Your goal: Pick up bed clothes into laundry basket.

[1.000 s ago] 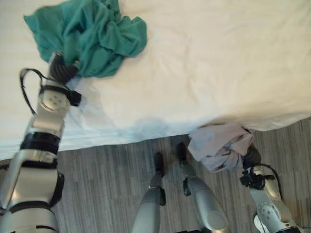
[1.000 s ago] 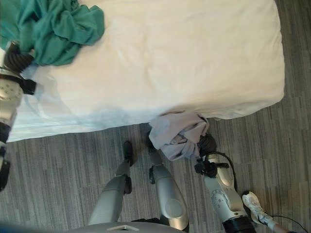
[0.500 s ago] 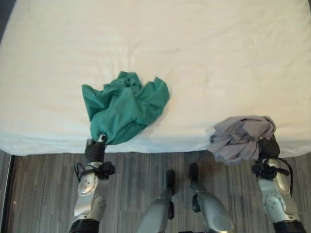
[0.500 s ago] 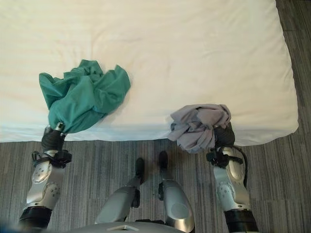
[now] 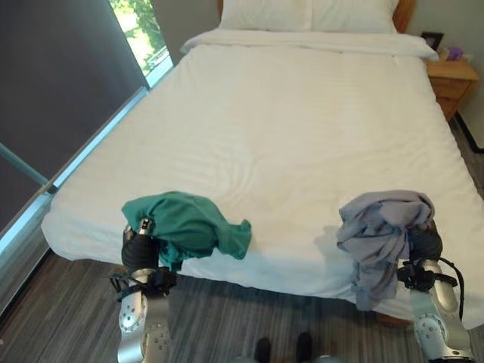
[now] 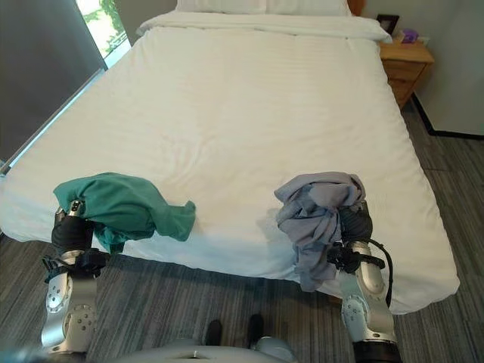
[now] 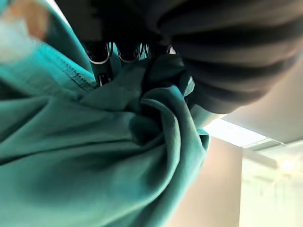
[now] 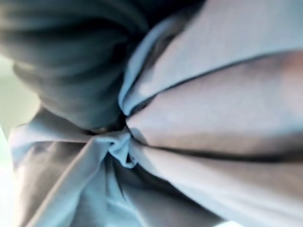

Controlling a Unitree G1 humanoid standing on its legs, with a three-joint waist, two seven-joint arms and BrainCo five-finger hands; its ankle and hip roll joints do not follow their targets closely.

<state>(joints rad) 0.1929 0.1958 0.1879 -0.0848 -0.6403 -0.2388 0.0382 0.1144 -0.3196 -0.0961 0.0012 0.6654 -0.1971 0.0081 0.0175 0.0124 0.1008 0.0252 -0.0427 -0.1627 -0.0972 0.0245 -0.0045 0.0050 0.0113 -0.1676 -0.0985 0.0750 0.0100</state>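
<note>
You are holding a garment in each hand at the foot of the white bed (image 5: 302, 151). On your left, the left hand (image 5: 141, 252) is gripping the green garment (image 5: 189, 223), its fingers (image 7: 110, 56) curling into the bunched cloth in the left wrist view; the rest is draping over the hand and trailing onto the mattress edge. On your right, the right hand (image 6: 354, 224) is carrying the grey garment (image 6: 318, 212), which is heaped over it and hanging down in a loose tail; the cloth is pinching together at the hand in the right wrist view, though the fingers themselves are hidden, so you cannot tell how firmly they are closing. Both pieces are looking light, soft and floppy, likely to slip or snag, so you are best taking hold at a gathered fold near the middle rather than at a hem. No laundry basket is in sight yet.
</note>
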